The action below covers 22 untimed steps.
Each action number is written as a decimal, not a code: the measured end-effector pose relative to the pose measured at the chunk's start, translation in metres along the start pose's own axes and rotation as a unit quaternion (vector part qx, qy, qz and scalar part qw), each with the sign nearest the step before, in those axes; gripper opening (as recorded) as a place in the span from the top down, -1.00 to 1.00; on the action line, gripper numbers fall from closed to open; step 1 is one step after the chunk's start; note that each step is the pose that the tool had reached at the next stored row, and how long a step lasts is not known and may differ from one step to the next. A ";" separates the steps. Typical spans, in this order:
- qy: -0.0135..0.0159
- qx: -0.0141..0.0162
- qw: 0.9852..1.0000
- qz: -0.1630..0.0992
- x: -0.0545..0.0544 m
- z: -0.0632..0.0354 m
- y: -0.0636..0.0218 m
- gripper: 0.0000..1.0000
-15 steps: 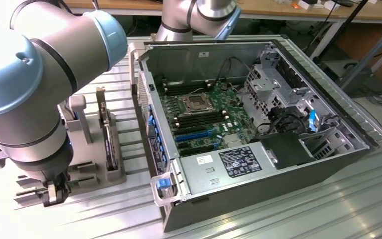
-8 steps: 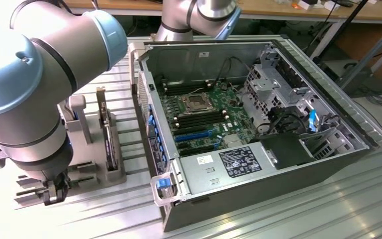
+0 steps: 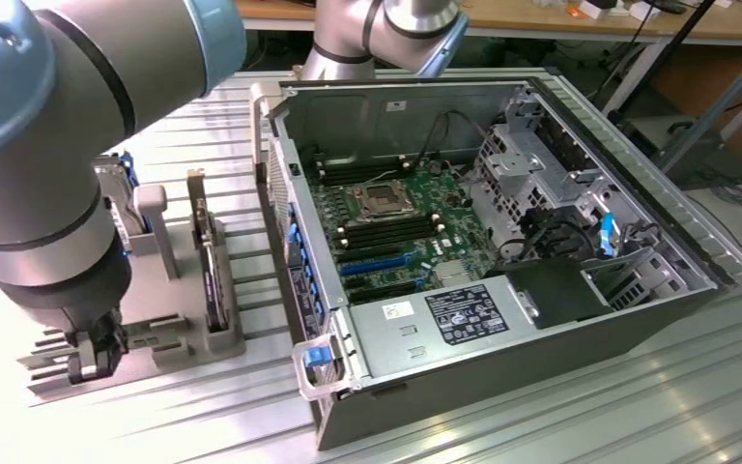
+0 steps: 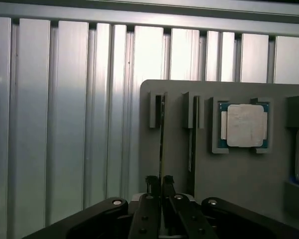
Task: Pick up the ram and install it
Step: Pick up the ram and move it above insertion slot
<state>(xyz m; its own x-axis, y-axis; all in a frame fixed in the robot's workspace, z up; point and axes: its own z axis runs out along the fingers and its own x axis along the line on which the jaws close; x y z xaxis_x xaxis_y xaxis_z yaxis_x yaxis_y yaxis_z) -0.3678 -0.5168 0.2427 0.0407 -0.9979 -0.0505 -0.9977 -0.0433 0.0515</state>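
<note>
The ram is a thin green stick seen edge-on, standing upright in a slot of the grey holder. My gripper is shut on its edge, with one black fingertip on each side. A second stick of the same kind stands in the neighbouring slot. In the exterior view my gripper hangs low over the holder at the exterior view's left, beside the open computer case.
A silver square processor lies in a recess of the holder. A tall dark expansion card stands upright in the holder. Inside the case lies the motherboard with its processor socket. The table is ribbed metal.
</note>
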 end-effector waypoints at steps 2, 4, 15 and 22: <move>0.002 0.000 1.000 0.000 -0.001 -0.0090 0.0005 0.72; 0.002 0.000 1.000 -0.001 -0.002 -0.0206 0.0011 0.72; 0.005 -0.003 1.000 0.000 -0.005 -0.0875 -0.0271 0.72; 0.006 -0.004 1.000 0.000 -0.029 -0.1167 -0.0636 0.72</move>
<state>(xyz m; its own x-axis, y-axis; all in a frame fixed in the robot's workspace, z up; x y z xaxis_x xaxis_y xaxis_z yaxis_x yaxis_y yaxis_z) -0.2993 -0.4903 0.3573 0.0418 -0.9984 -0.0378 -0.9972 -0.0440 0.0599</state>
